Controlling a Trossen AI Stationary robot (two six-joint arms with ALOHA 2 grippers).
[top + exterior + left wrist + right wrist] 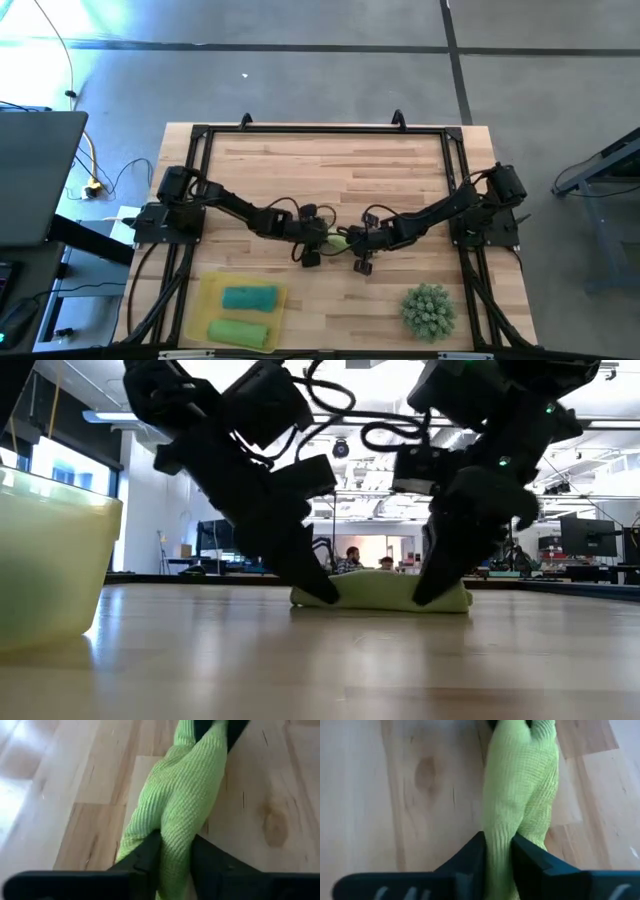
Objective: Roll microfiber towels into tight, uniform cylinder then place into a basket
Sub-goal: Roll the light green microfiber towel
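Towel (180, 805), soft and limp, sagged mid-surface where we pinched each end with left tool (176, 851) and right tool (498, 850).

One camera hangs overhead, looking straight down on the whole desk (330, 180). Another sits at desk height, facing level across it into the room. Two more ride the wrists, very near the wood — each looks along the green towel (185, 805) toward the other, and all four views share it.
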